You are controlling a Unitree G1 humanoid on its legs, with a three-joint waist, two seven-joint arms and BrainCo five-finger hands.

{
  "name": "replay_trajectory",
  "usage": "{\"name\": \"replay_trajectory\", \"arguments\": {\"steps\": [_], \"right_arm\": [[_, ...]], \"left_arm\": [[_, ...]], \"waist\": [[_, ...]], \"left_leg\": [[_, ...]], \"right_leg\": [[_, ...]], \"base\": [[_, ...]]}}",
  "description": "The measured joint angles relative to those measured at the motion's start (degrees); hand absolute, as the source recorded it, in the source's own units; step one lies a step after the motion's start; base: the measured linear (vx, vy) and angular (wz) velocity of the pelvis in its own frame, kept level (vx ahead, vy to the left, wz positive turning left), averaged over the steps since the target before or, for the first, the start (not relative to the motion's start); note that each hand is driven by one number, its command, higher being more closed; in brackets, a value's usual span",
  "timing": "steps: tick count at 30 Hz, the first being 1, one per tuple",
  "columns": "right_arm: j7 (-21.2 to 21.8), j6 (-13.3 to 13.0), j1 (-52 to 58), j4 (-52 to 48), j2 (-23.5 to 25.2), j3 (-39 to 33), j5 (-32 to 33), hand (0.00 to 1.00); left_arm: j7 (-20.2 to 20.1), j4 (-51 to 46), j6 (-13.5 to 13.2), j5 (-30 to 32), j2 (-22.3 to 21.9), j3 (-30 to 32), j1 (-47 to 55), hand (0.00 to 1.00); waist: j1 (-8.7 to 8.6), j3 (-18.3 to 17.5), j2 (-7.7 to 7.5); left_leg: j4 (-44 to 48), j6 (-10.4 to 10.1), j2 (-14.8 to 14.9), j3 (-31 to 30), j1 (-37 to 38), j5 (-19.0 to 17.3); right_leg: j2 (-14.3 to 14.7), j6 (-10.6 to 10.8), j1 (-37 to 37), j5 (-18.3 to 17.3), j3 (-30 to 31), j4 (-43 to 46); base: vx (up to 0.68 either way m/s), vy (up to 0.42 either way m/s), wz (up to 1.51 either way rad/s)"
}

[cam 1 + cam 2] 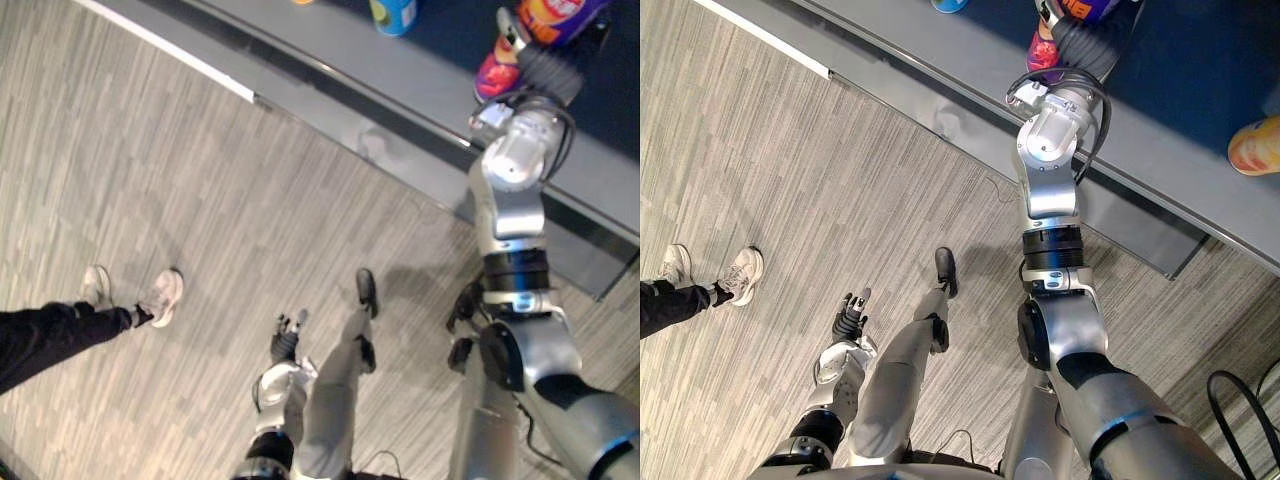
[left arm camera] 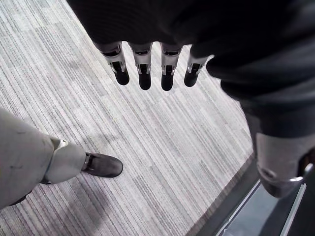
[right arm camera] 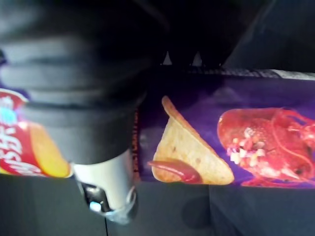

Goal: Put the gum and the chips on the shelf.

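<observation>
The right hand [image 1: 1088, 38] is up at the shelf [image 1: 1200, 60], close against the purple chips can [image 3: 236, 128]; I cannot tell whether it grips it. The left hand [image 2: 144, 73] hangs over the floor, relaxed and empty. A blue tub [image 1: 395, 14] on the shelf may be the gum, so the task is probably near its end.

Purple chips tube [image 3: 206, 98], grey-streaked floor [image 1: 150, 150], dark blue shelf [image 1: 1200, 60].

**Carpeted indoor room dressed as a shop corner.**
You look down on striped grey carpet [image 1: 180, 190], a low shelf [image 1: 400, 75] bearing a chips tube [image 3: 236, 128] and a blue tub [image 1: 393, 14], and a bystander's legs [image 1: 50, 335] nearby.
</observation>
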Motion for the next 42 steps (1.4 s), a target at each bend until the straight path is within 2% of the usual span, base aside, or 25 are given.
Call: {"name": "replay_trajectory", "arguments": {"steps": [7,10,16,17,27,34,39,42], "right_arm": [[0.1,-0.3,-0.3,1.7,0.0,0.5,0.0,1.00],[0.1,-0.6,-0.9,2.1,0.0,0.8,0.0,1.00],[0.1,-1.5,-2.1,4.6,-0.2,2.4,-0.1,1.00],[0.1,-1.6,-2.1,4.8,-0.3,2.5,-0.1,0.00],[2.0,-0.5,-0.6,8.6,-1.1,4.7,-0.1,0.00],[2.4,-0.5,2.1,8.6,-1.0,6.7,-0.1,0.00],[2.7,-0.4,2.9,10.6,-0.2,6.8,-0.1,0.00],[3.3,-0.4,4.7,10.8,0.1,7.4,-0.1,0.00]], "left_arm": [[0.0,0.0,-0.2,0.0,0.0,0.0,0.0,0.00],[0.0,0.0,-0.2,0.0,0.0,0.0,0.0,0.00],[0.0,0.0,-0.3,0.0,0.0,-0.1,0.0,0.00],[0.0,0.0,-0.3,0.0,0.0,-0.1,0.0,0.00],[-0.1,0.0,-0.3,0.0,0.0,-0.1,0.0,0.00],[-0.1,0.1,-0.3,0.0,0.0,0.5,0.0,0.00],[-0.1,0.3,-0.3,0.0,0.0,1.2,0.0,0.00],[-0.1,0.7,-0.3,0.0,0.0,1.4,0.0,0.00]], "waist": [[-0.09,0.1,-0.46],[-0.70,0.1,-0.46],[-1.13,0.0,-1.36],[-1.15,0.0,-1.36],[-1.14,0.0,-1.37],[-1.35,0.0,-1.43],[-1.43,-0.1,-1.79],[-1.58,-0.4,-2.54]], "left_leg": [[0.0,-0.1,-0.1,0.2,-0.4,0.1],[0.0,0.0,-0.1,0.1,-0.8,0.2],[0.0,0.0,-0.2,0.3,-1.2,0.3],[0.0,0.0,-0.2,0.3,-1.2,0.3],[1.1,0.0,0.1,0.5,-2.1,0.2],[5.1,0.0,1.7,1.7,-2.2,-1.9],[6.9,-0.2,3.0,1.8,-2.1,-2.8],[8.3,-0.3,3.6,1.8,-2.1,-3.5]], "right_leg": [[-0.4,-0.2,-0.9,-0.4,-0.1,0.9],[-0.5,-0.2,-1.1,-0.4,-0.5,0.9],[-0.8,-0.4,-2.0,-0.7,-0.4,1.7],[-0.8,-0.4,-2.0,-0.7,-0.4,1.7],[-0.6,-0.4,-2.6,-0.7,-0.3,1.7],[0.7,-0.4,-1.9,-0.6,1.0,1.6],[1.9,-0.4,-1.0,-0.6,0.8,0.8],[2.4,-0.4,-0.3,-0.6,0.8,0.8]], "base": [[0.00,0.000,0.00],[-0.01,-0.008,0.04],[0.00,-0.004,0.00],[0.00,0.000,0.00],[0.00,-0.004,-0.01],[-0.01,-0.036,-0.14],[0.00,-0.061,-0.09],[0.02,-0.051,-0.07]]}}
